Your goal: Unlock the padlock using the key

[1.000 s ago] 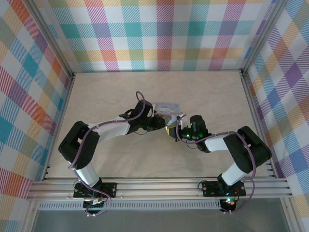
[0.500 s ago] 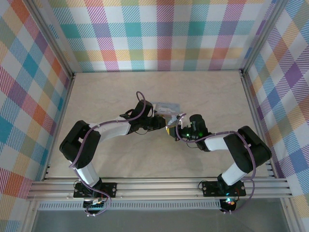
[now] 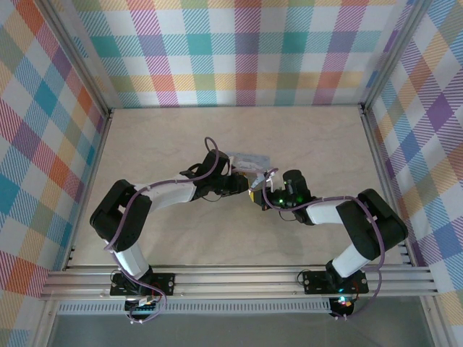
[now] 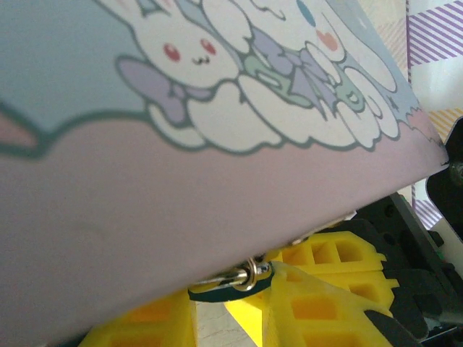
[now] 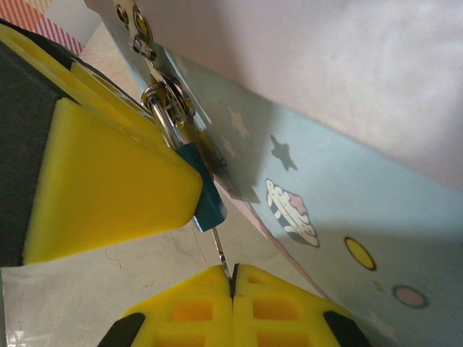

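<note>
Here, item one: padlock (image 5: 206,204), very small, with a teal body and a bright steel shackle (image 5: 160,108).
- Handling: judged light, rigid and smooth-sided, and apt to swing on its mount. It is best held flat across the body, with the keyhole end left free.
- Location: hanging from the hasp (image 5: 141,36) on the side of the pale blue tin (image 5: 347,210), just above the worktop (image 5: 94,267).
- Left fingers (image 5: 108,173): one presses against the body from one side. They seem clamped on it, though the far finger is hidden.

Item two: key (image 5: 223,260), a thin dark sliver.
- Handling: judged stiff but easily bent or dropped. It should be held by the bow only.
- Right fingers (image 5: 188,314): pressed together on the bow. The shaft points up, with its tip at the padlock's underside.
</note>
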{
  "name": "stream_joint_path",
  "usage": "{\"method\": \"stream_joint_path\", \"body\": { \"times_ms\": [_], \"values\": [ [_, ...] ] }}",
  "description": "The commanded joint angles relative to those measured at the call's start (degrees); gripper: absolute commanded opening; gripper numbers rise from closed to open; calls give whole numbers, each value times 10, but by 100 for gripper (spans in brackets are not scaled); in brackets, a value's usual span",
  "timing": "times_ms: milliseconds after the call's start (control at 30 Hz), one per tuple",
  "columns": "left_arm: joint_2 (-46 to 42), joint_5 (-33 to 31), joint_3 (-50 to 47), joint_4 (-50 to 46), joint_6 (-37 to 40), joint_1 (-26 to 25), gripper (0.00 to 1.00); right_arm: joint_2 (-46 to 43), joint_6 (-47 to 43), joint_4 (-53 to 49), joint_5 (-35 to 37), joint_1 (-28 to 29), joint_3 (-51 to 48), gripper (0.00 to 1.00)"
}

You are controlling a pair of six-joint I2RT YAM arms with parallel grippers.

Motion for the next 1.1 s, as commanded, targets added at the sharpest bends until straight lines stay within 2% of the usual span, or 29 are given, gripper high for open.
{"method": "stream_joint_path", "body": {
  "times_ms": [0, 733, 1067],
  "values": [
    [16, 35, 7, -17, 8, -19, 23, -13, 6, 67, 1, 12, 43, 0],
    [13, 29, 1, -14, 7, -19, 23, -33, 29, 16, 15, 17, 59, 0],
    [19, 27, 0, -2, -4, -19, 23, -28, 47, -4, 48, 38, 52, 0]
  ]
}}
